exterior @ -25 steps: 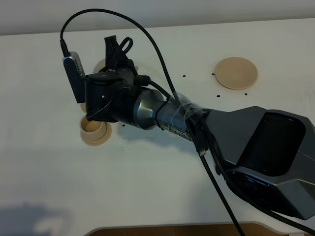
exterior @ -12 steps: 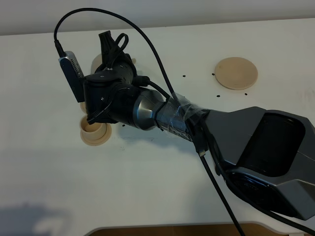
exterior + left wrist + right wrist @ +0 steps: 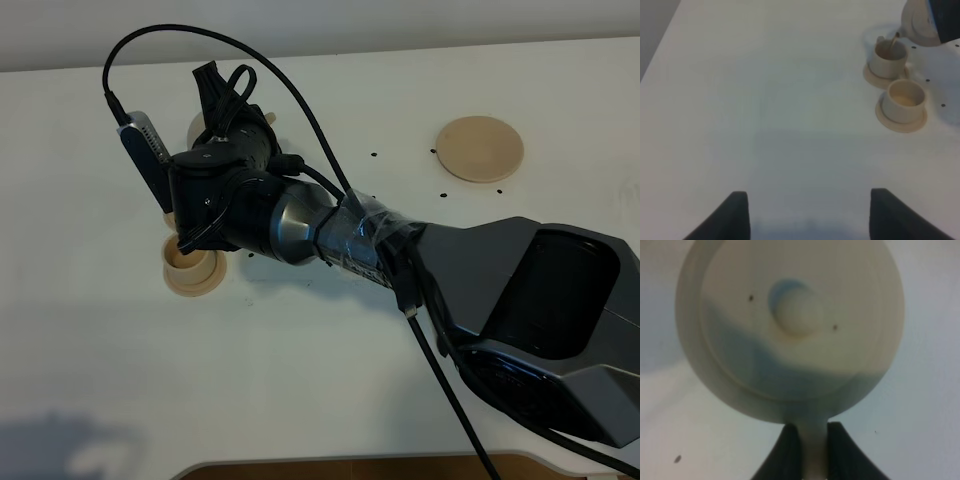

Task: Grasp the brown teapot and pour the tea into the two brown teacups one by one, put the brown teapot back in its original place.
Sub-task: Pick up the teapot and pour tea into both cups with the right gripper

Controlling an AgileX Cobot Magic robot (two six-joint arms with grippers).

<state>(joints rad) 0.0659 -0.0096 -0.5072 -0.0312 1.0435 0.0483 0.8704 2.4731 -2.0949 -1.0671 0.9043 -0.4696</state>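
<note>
The brown teapot (image 3: 790, 325) hangs in my right gripper (image 3: 810, 447), which is shut on its loop handle. In the exterior view the right arm reaches across to the left, and the teapot (image 3: 198, 127) shows beside the gripper (image 3: 222, 100). In the left wrist view the teapot (image 3: 920, 22) is tilted over the farther teacup (image 3: 888, 52), with a thin stream running into it. The nearer teacup (image 3: 903, 100) stands on its saucer beside it and also shows in the exterior view (image 3: 190, 268). The original place, a flat disc (image 3: 481, 148), lies at the far right. My left gripper (image 3: 807, 215) is open and empty.
The white table (image 3: 330, 380) has small black dots near the disc. Its front edge (image 3: 350, 466) runs along the bottom. The right arm's wrist and cable (image 3: 330, 140) cover the farther cup in the exterior view.
The right gripper with the teapot has shifted slightly up and left in the exterior view. The cups and disc have not moved.
</note>
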